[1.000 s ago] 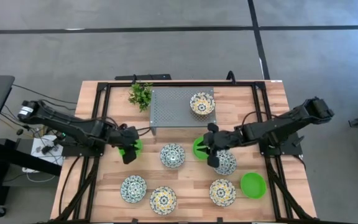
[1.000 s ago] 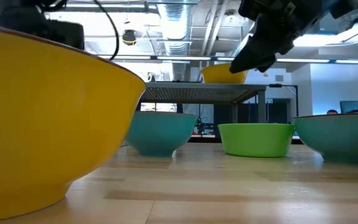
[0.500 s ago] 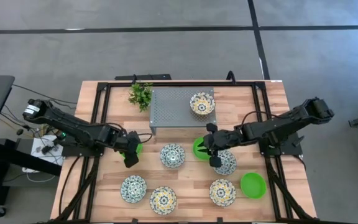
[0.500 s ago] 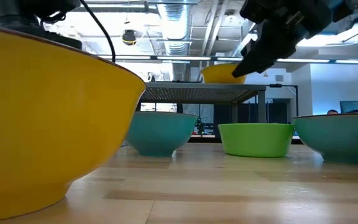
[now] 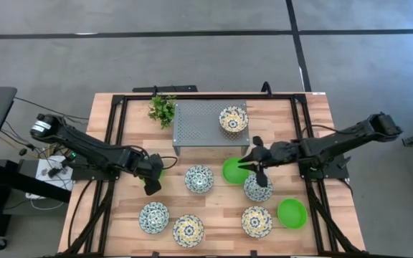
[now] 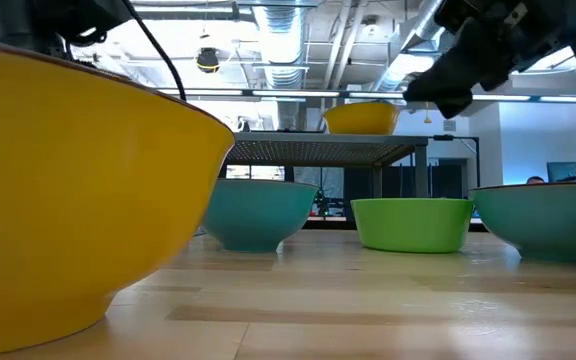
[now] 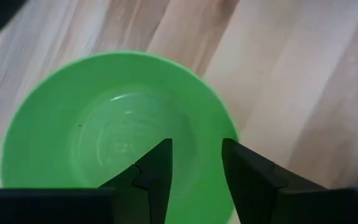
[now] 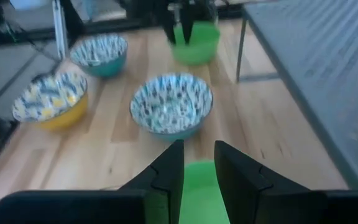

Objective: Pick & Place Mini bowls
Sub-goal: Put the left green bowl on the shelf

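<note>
A: Where is the left gripper [image 7: 196, 145]?

B: At 9 o'clock of the table's middle, low over a green bowl [image 7: 98, 130]. Its jaws are partly open at that bowl's rim and clamp nothing.

A: And the right gripper [image 8: 198, 147]?

B: Raised above the table, at the 3 o'clock edge of the middle green bowl [image 5: 231, 170]. There is a moderate gap between its fingers and it holds nothing; that bowl sits on the wood.

A: The other bowls?

B: One patterned bowl [image 5: 233, 120] stands on the grey stand [image 5: 199, 122] at 12 o'clock. Another [image 5: 199, 179] sits between the two green ones. A third [image 5: 258, 188] is just beneath the right gripper. Three more [image 5: 188, 230] line the 6 o'clock edge, and the third green bowl [image 5: 292, 213] is at 4 o'clock
</note>
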### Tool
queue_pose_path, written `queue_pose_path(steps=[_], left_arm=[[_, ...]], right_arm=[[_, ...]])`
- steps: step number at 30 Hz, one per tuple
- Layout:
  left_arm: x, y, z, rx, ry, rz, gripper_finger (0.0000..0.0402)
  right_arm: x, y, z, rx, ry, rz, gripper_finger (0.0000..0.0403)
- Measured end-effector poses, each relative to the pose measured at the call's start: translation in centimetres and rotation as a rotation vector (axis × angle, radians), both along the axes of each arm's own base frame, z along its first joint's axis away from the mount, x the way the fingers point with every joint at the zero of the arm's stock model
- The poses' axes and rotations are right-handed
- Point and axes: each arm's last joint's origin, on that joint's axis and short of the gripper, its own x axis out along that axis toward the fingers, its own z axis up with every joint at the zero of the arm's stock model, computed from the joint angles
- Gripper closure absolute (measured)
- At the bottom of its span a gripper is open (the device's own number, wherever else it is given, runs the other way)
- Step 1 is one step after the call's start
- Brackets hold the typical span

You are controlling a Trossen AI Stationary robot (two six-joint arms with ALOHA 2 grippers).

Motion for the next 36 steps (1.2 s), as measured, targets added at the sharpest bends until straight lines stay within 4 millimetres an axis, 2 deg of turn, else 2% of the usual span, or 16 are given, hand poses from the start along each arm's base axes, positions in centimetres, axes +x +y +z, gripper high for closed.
queue_pose_path(steps=[8,11,22,27,30,35,36], left_arm=[[-0.8,0.3,2.4,-0.072,-0.132,0.038,0.0262],[-0.8,0.2,2.5,-0.08,-0.14,0.045,0.0262],[0.4,-0.8,-0.6,-0.02,0.017,0.017,0.0262],[0.6,-1.0,-1.2,-0.01,0.035,0.008,0.0264],[0.6,-1.0,-1.1,-0.009,0.027,0.01,0.0289],[0.7,-1.0,-0.9,-0.004,0.012,0.012,0.038],[0.7,-1.0,-0.9,-0.001,0.01,0.013,0.0387]], right_arm=[[-0.2,0.0,0.5,0.008,-0.039,0.0,0.0317],[-0.2,0.0,0.4,0.006,-0.03,0.0,0.0317],[-0.2,0.0,0.5,0.007,-0.033,0.004,0.0317],[-0.3,0.1,0.4,0.006,-0.028,0.005,0.0317],[-0.3,0.1,0.4,0.006,-0.026,0.005,0.0317],[-0.3,0.2,0.4,0.02,-0.024,0.004,0.0317],[-0.3,0.2,0.4,0.021,-0.024,0.006,0.0317]])
